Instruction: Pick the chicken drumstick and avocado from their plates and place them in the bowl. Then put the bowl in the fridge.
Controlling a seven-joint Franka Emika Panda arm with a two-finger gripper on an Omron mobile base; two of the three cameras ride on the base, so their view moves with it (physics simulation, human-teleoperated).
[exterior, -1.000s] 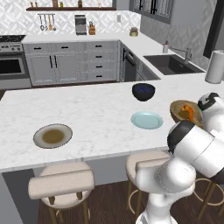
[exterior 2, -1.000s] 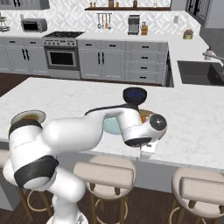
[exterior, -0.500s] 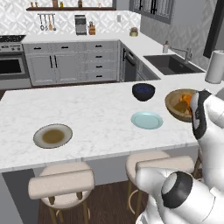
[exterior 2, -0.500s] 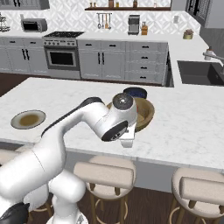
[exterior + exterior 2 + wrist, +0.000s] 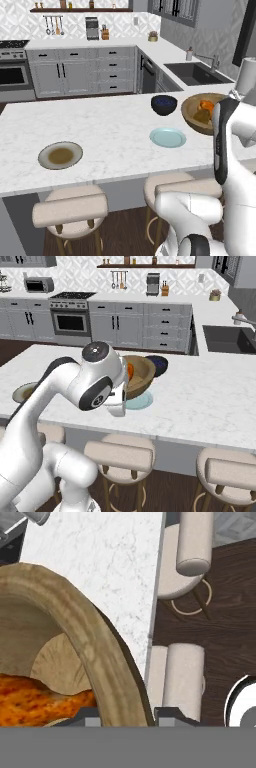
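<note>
A white marble counter [image 5: 110,130] carries the olive plate [image 5: 60,155] at 9 o'clock, the blue plate [image 5: 168,137] central, a dark bowl [image 5: 163,104] behind. The gripper [image 5: 124,714] pinches the wooden bowl's [image 5: 192,116] rim at 3 o'clock; the drumstick [image 5: 35,699] and avocado [image 5: 202,116] lie inside. Stools [image 5: 70,212] stand below; a stove [image 5: 11,70] lines the far wall and a sink [image 5: 192,72] the right wall

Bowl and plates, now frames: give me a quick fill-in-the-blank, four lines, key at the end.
1. The chicken drumstick lies inside the tan ____.
2. The gripper is shut on the bowl's ____.
3. The pale teal-blue plate has ____ on it.
4. Beside the wooden bowl stands a smaller bowl, coloured dark ____.

Missing words: bowl; rim; nothing; blue
</note>
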